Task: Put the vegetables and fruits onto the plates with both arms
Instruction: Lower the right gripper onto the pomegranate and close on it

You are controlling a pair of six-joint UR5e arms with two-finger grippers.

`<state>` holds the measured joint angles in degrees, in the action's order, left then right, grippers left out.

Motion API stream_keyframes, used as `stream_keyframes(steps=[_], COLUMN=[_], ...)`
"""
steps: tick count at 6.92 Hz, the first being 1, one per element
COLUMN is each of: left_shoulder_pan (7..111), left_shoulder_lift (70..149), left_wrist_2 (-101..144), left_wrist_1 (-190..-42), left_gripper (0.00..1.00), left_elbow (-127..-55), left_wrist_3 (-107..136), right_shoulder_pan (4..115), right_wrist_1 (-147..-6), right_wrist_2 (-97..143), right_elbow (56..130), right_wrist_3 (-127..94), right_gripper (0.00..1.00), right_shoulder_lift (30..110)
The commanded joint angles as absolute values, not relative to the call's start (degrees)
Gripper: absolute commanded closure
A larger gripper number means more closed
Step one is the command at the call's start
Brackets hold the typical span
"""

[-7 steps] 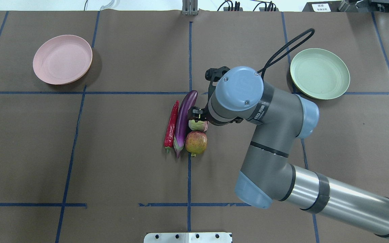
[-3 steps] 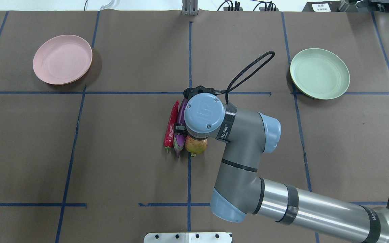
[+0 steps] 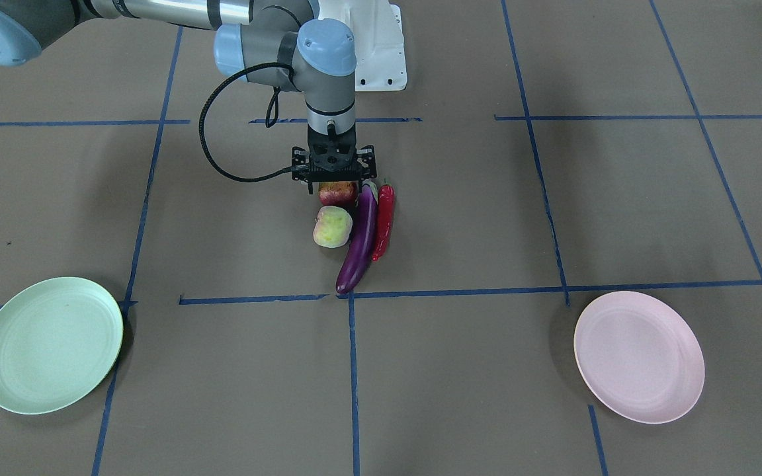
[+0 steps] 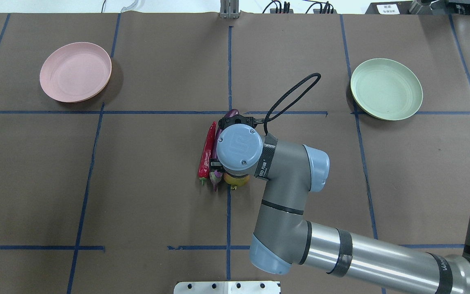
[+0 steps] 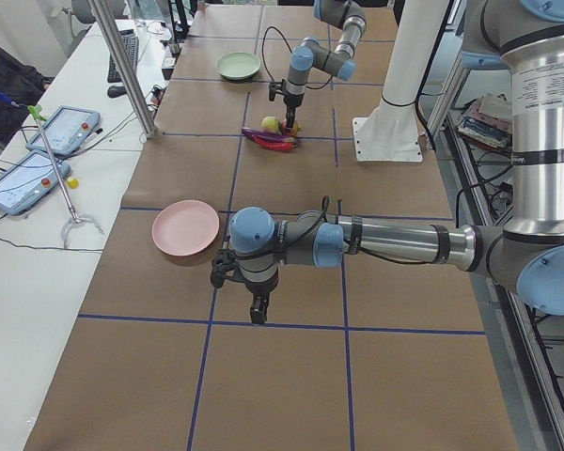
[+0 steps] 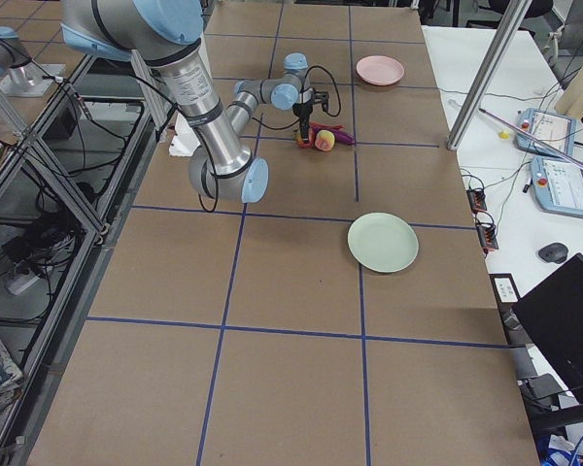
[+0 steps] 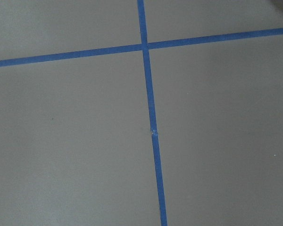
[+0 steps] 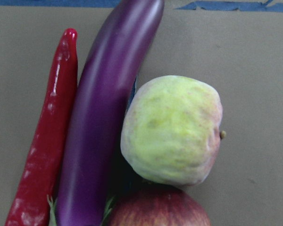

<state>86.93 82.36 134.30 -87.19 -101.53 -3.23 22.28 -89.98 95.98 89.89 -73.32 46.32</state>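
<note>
From overhead, the pale pink plate lies far left; at centre the red chili pepper, purple eggplant, pale yellow-green fruit and dark red fruit lie packed together. The right gripper hangs over the dark red fruit, jaws spread wide; the mint green plate lies far right. The left gripper, near the pink plate, shows only from the side: its opening cannot be told.

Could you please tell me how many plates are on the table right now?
2. The round pale pink plastic plate lies far left in the overhead view, the round mint green plastic plate far right; both empty.
</note>
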Motion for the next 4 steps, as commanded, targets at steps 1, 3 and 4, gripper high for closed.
stream_keyframes(steps=[1, 3, 4], left_shoulder_pan=[86.8, 86.8, 86.8], left_shoulder_lift=[82.4, 82.4, 82.4], left_wrist_2=[134.3, 134.3, 134.3], left_wrist_1=[-87.2, -87.2, -87.3], left_gripper=[0.0, 0.0, 0.0], left_elbow=[-101.4, -101.4, -101.4], left_wrist_3=[-3.2, -3.3, -3.3], right_shoulder_pan=[22.1, 22.9, 25.3], right_wrist_1=[-89.9, -90.4, -90.6], right_wrist_2=[96.2, 96.8, 99.3], right_elbow=[89.1, 91.0, 92.5], right_wrist_3=[-73.1, -73.1, -73.1], right_gripper=[0.41, 0.93, 0.96], right_shoulder_lift=[45.7, 44.8, 45.0])
